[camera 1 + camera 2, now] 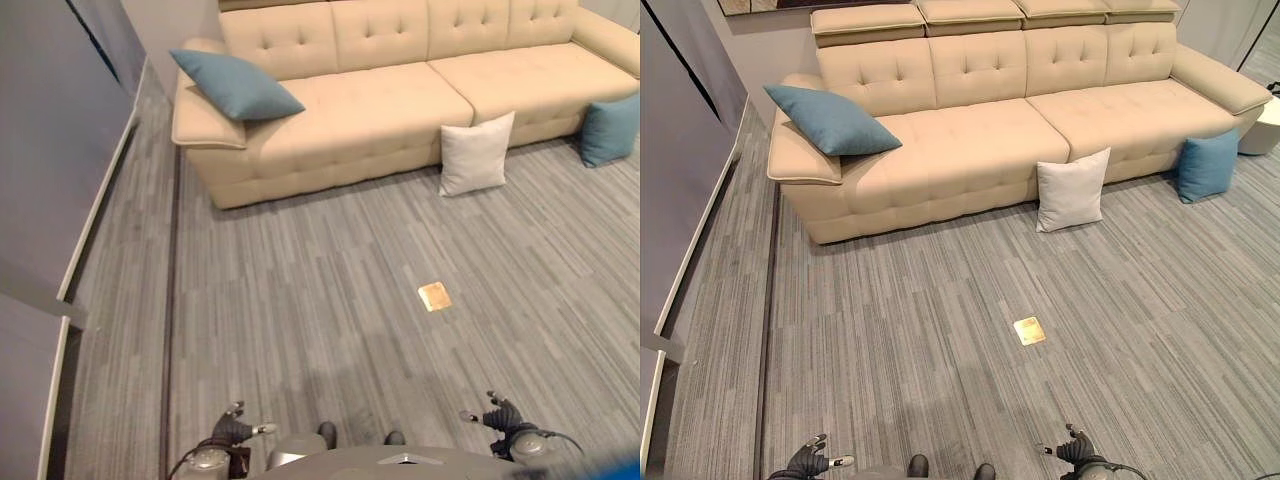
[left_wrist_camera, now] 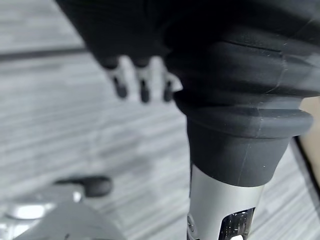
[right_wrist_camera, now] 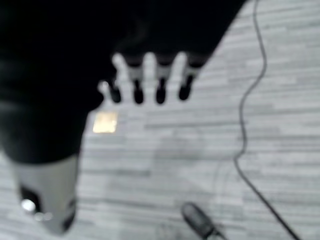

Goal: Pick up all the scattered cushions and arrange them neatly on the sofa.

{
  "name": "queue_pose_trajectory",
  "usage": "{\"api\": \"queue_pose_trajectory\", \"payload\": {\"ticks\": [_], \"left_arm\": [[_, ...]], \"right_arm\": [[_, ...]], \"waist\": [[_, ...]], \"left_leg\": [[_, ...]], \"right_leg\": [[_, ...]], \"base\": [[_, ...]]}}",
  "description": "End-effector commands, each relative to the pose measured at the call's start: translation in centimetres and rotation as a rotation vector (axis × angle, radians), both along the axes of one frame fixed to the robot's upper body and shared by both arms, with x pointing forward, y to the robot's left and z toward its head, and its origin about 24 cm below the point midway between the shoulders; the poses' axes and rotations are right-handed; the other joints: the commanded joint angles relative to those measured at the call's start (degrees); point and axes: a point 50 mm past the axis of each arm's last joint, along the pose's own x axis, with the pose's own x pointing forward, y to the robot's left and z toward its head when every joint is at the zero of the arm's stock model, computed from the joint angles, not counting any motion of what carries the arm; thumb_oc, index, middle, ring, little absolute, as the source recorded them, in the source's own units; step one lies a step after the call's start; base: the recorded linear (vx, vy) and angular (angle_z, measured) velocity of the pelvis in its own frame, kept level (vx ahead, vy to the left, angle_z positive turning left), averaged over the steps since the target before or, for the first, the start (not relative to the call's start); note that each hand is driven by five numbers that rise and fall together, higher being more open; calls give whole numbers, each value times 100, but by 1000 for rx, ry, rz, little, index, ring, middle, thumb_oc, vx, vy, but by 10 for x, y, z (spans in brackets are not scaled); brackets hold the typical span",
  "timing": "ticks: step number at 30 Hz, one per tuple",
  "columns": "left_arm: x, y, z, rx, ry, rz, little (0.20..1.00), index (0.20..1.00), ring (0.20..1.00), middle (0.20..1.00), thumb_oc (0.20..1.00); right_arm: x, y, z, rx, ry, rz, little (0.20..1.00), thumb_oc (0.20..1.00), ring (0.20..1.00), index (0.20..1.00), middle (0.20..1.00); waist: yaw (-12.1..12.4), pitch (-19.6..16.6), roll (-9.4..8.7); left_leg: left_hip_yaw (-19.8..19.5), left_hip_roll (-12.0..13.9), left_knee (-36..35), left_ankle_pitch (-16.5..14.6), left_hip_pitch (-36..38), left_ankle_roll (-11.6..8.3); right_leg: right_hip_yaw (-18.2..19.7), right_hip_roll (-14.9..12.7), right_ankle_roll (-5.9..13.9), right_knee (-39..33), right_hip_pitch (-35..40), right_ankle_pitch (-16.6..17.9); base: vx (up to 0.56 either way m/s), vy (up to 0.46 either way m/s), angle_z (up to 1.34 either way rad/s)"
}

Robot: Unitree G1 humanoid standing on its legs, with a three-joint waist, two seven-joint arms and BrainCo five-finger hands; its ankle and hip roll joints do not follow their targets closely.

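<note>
While both hands hang low and hold nothing, left hand (image 1: 232, 430) at 7 o'clock and right hand (image 1: 500, 413) at 5, fingers relaxed, the sofa (image 1: 980, 130) holds one blue cushion (image 1: 830, 120) at 11. A white cushion (image 1: 1072, 190) and another blue cushion (image 1: 1206, 165) lean against its front on the floor (image 1: 940, 320).

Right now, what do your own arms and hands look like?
Both arms are silver-grey metal. Each wrist and hand back sits under a dark ribbed rubbery cover. The left hand and right hand have slim silver fingers ending in dark tips.
</note>
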Motion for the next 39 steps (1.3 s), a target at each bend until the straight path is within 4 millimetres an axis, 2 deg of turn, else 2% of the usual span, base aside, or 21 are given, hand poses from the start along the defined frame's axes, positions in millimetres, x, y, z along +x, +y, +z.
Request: {"api": "queue_pose_trajectory", "payload": {"ticks": [1, 11, 16, 19, 22, 23, 24, 27, 30, 31, 33, 34, 35, 36, 37, 38, 39], "left_arm": [[13, 4, 2, 45, -7, -16, 1000, 1000, 1000, 1000, 1000], [25, 3, 5, 44, -44, -8, 1000, 1000, 1000, 1000, 1000], [29, 1, 6, 42, -52, -14, 1000, 1000, 1000, 1000, 1000], [34, -3, 7, 37, -64, -24, 1000, 1000, 1000, 1000, 1000], [41, -7, 8, 34, -79, -37, 1000, 1000, 1000, 1000, 1000], [41, -7, 8, 32, -82, -32, 1000, 1000, 1000, 1000, 1000], [41, -7, 8, 32, -82, -32, 1000, 1000, 1000, 1000, 1000], [31, -1, 5, 42, -47, 0, 1000, 1000, 1000, 1000, 1000], [21, 10, 5, 67, -14, 23, 1000, 1000, 1000, 1000, 1000], [19, 15, 5, 78, -9, 32, 1000, 1000, 1000, 1000, 1000], [19, 21, 7, 96, -12, 31, 1000, 1000, 1000, 1000, 1000], [23, 23, 10, 103, -28, 36, 1000, 1000, 1000, 1000, 1000], [23, 23, 10, 103, -28, 36, 1000, 1000, 1000, 1000, 1000], [33, 22, 12, 107, -54, 29, 1000, 1000, 1000, 1000, 1000], [37, 20, 13, 105, -65, 27, 1000, 1000, 1000, 1000, 1000], [39, 20, 13, 110, -64, 30, 1000, 1000, 1000, 1000, 1000], [39, 19, 12, 108, -61, 32, 1000, 1000, 1000, 1000, 1000]], "right_arm": [[10, -3, 4, -20, -29, -2, 1000, 1000, 1000, 1000, 1000], [22, -3, 9, -18, -73, 13, 1000, 1000, 1000, 1000, 1000], [29, -3, 12, -20, -96, 22, 1000, 1000, 1000, 1000, 1000], [33, -5, 14, -28, -113, 17, 1000, 1000, 1000, 1000, 1000], [37, -7, 16, -38, -125, 9, 1000, 1000, 1000, 1000, 1000], [39, -7, 16, -40, -123, 8, 1000, 1000, 1000, 1000, 1000], [39, -7, 16, -40, -123, 8, 1000, 1000, 1000, 1000, 1000], [40, 1, 14, -30, -115, 30, 1000, 1000, 1000, 1000, 1000], [42, 13, 11, -10, -112, 55, 1000, 1000, 1000, 1000, 1000], [43, 18, 10, -4, -106, 71, 1000, 1000, 1000, 1000, 1000], [46, 24, 10, 4, -103, 92, 1000, 1000, 1000, 1000, 1000], [50, 25, 11, 8, -114, 95, 1000, 1000, 1000, 1000, 1000], [50, 25, 11, 8, -114, 95, 1000, 1000, 1000, 1000, 1000], [53, 25, 13, 10, -126, 90, 1000, 1000, 1000, 1000, 1000], [54, 24, 14, 11, -127, 84, 1000, 1000, 1000, 1000, 1000], [53, 22, 14, 7, -120, 86, 1000, 1000, 1000, 1000, 1000], [52, 22, 13, 6, -115, 82, 1000, 1000, 1000, 1000, 1000]], "waist": [[22, -84, -119], [42, -1, -187], [92, 76, -248], [132, 194, -285], [139, 274, -296], [153, 294, -300], [155, 294, -300], [217, 238, -349], [294, 199, -423], [347, 201, -422], [368, 332, -411], [326, 362, -380], [326, 362, -380], [200, 366, -405], [114, 367, -423], [58, 351, -435], [40, 331, -456]], "left_leg": [[-562, 70, -125, -23, -137, -339], [-678, 154, 16, -22, -273, -449], [-743, 170, 305, -65, -493, -527], [-735, 153, 736, -103, -820, -630], [-457, 159, 1030, -113, -1060, -658], [-108, 225, 1162, -175, -1105, -629], [-106, 225, 1165, -176, -1106, -629], [-92, 180, 1157, -346, -992, -514], [-121, 112, 1093, -456, -884, -356], [-126, 83, 1009, -499, -789, -252], [-228, -29, 924, -565, -575, -11], [-361, -45, 868, -573, -483, 53], [-361, -45, 868, -573, -483, 53], [-655, -164, 708, -652, -237, 77], [-841, -232, 691, -701, -166, 45], [-984, -276, 699, -795, -51, 1], [-1050, -283, 741, -870, -9, -35]], "right_leg": [[-154, -368, 506, 363, -167, -259], [-248, -265, 416, 345, -165, -357], [-326, -229, 366, 329, -211, -376], [-470, -252, 317, 310, -241, -388], [-680, -313, 304, 273, -222, -375], [-794, -350, 307, 247, -199, -358], [-793, -349, 307, 247, -200, -358], [-724, -341, 330, 342, -188, -375], [-626, -430, 404, 895, -341, -490], [-589, -553, 497, 1366, -541, -508], [-410, -808, 895, 2670, -1017, -156], [-185, -703, 939, 3106, -1334, -81], [-185, -703, 939, 3106, -1334, -81], [176, -462, 741, 2442, -1565, -199], [418, -416, 689, 1856, -1672, -115], [458, -444, 686, 1536, -1743, 20], [405, -458, 686, 1418, -1659, 13]], "base": [[5, -34, 0], [9, -68, 4], [-7, -69, 17], [-35, -50, 18], [-40, 9, 40], [-27, 35, 41], [39, 81, 35], [94, 102, 9], [103, 204, -11], [109, 348, -35], [130, 367, -39], [98, 202, -13], [321, 130, 34], [400, 14, 36], [575, -9, 68], [400, -72, 94], [546, -178, 130]]}}
